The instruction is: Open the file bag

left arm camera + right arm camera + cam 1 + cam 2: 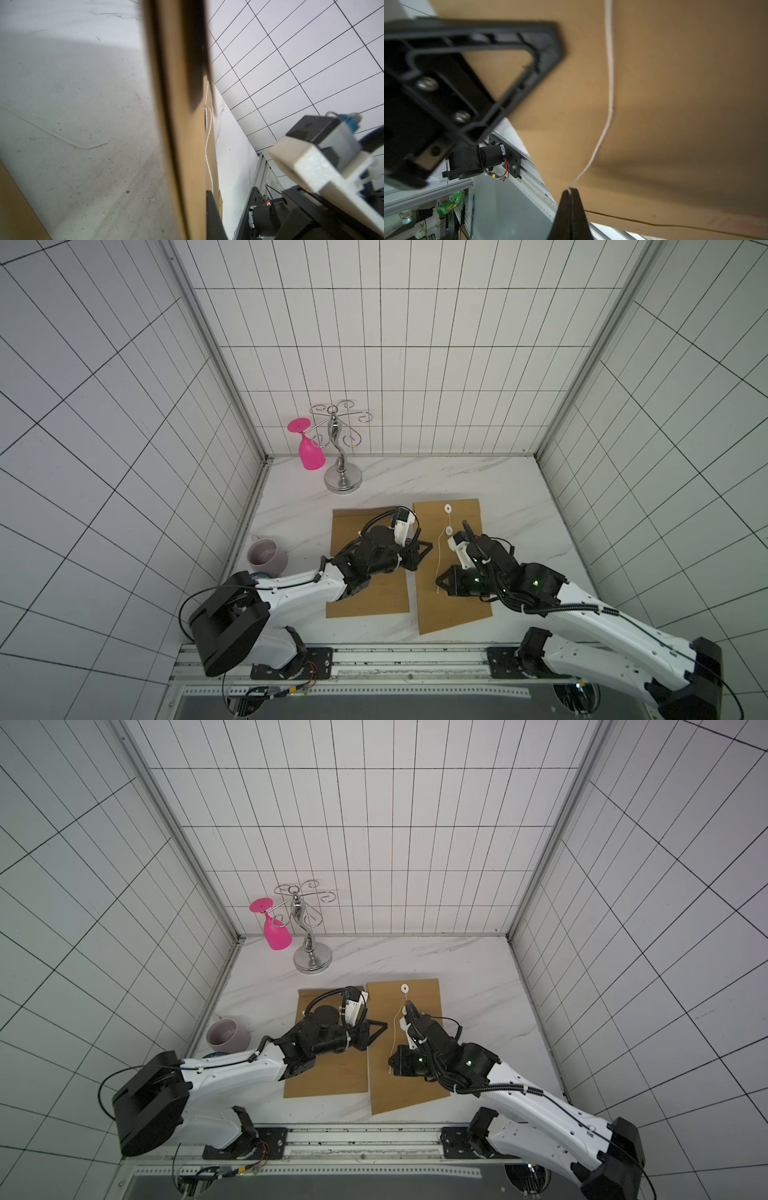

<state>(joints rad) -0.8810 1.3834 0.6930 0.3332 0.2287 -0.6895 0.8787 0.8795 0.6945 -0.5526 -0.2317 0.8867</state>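
The task's brown file bag [444, 614] is held up off a marble table, just beside a second bag [374, 605]. My left gripper [428, 546] is closed on the file bag's left edge, and my right gripper [569, 193] is clamped on the white string [609, 83]. A hard tug could drag the light bag or slip the thin string free.

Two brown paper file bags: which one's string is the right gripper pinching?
The right-hand brown paper file bag, with two white round buttons; its white string ends in the right gripper. The other bag lies under the left arm.
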